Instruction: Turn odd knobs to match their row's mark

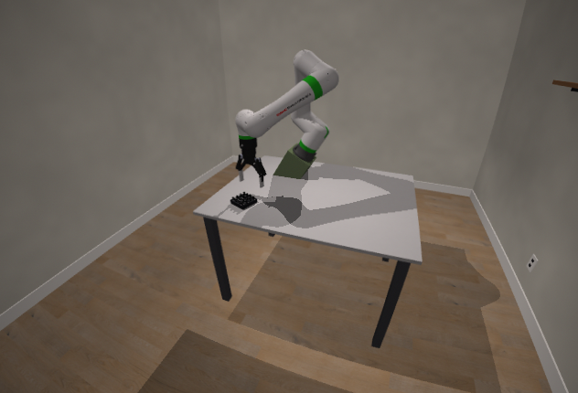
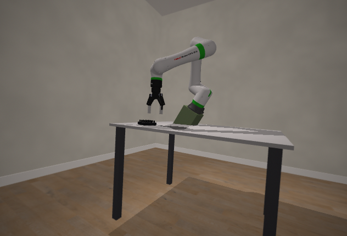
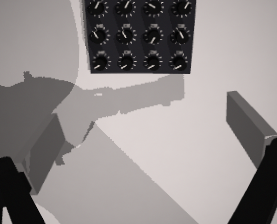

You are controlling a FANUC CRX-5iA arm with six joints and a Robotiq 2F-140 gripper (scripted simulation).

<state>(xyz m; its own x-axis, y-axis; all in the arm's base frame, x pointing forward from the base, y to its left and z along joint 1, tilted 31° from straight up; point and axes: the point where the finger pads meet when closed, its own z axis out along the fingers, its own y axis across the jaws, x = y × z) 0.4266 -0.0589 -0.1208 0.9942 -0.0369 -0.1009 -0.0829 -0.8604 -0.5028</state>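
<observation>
White table (image 1: 364, 231) (image 2: 235, 138) (image 3: 209, 175) under black knob box (image 1: 243, 201) (image 2: 146, 123) (image 3: 140, 49); gripper (image 1: 251, 182) (image 2: 155, 111) (image 3: 141, 117) open above table, fingers apart, nothing between.

The wrist view's upper edge cuts off the knob box (image 1: 243, 201) (image 2: 146, 122) (image 3: 141, 45). In the top and exterior views, its knob lines are too small to read.

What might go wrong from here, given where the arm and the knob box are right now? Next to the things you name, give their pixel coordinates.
The open gripper (image 1: 251, 182) (image 2: 155, 113) (image 3: 141, 117) is spread far wider than one knob, so its fingers might brush neighbouring knobs and turn them. The knob box (image 1: 243, 201) (image 2: 146, 123) (image 3: 141, 48) is cut off in the wrist view, so an odd knob beyond it could be missed.
</observation>
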